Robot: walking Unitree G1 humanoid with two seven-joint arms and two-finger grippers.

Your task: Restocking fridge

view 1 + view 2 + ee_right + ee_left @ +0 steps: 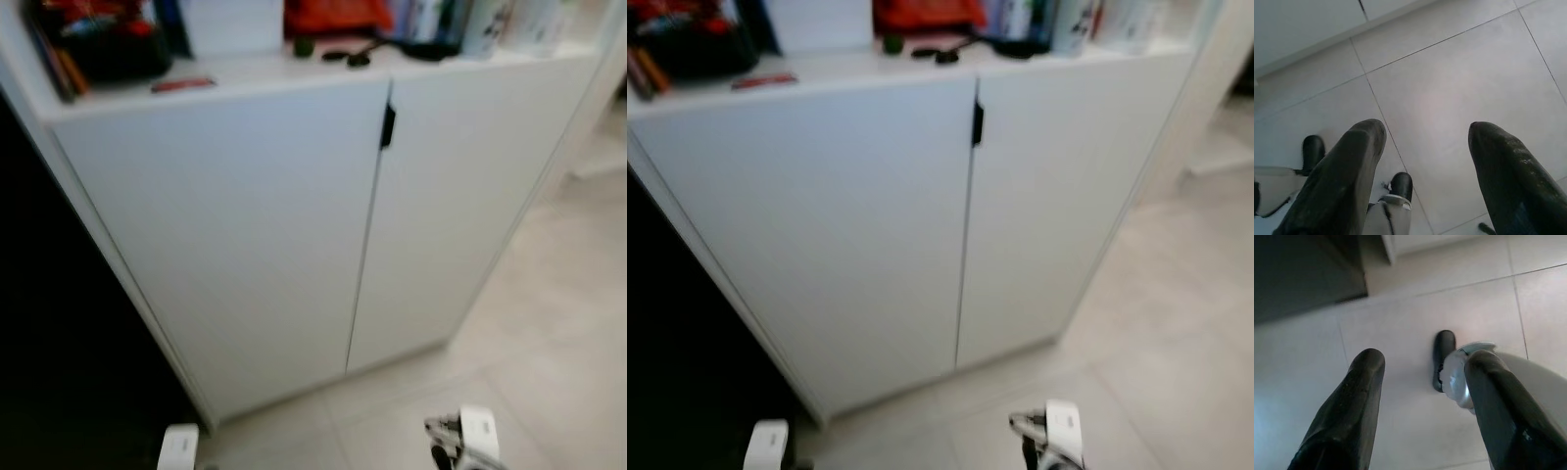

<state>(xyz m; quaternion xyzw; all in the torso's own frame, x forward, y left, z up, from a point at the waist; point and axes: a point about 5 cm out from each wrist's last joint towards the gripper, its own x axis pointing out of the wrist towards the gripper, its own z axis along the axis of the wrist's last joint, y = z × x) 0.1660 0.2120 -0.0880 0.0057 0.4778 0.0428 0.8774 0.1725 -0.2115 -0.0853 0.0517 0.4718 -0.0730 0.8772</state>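
We faced a white cabinet (294,225) with both doors shut, filling the middle of the frame, clutter blurred along its top. Our left gripper (1422,406) and right gripper (1425,171) hung open over the floor tiles (1449,88).

- The cabinet (225,235) in front of me has smooth, matt white doors, like painted or laminated board.
- Its small handle (388,126) looks matt black.
- The floor (1449,88) is large pale tiles, smooth with a faint sheen, and thin dark grout lines.
- My left gripper (1420,406) has black fingers (1359,396) with a slightly rough, dull, rubbery look.
- My right gripper (1425,166) has fingers (1508,166) of the same black, with a few scuffs catching light.
- My leg casing (1533,382) looks like smooth grey-white plastic.
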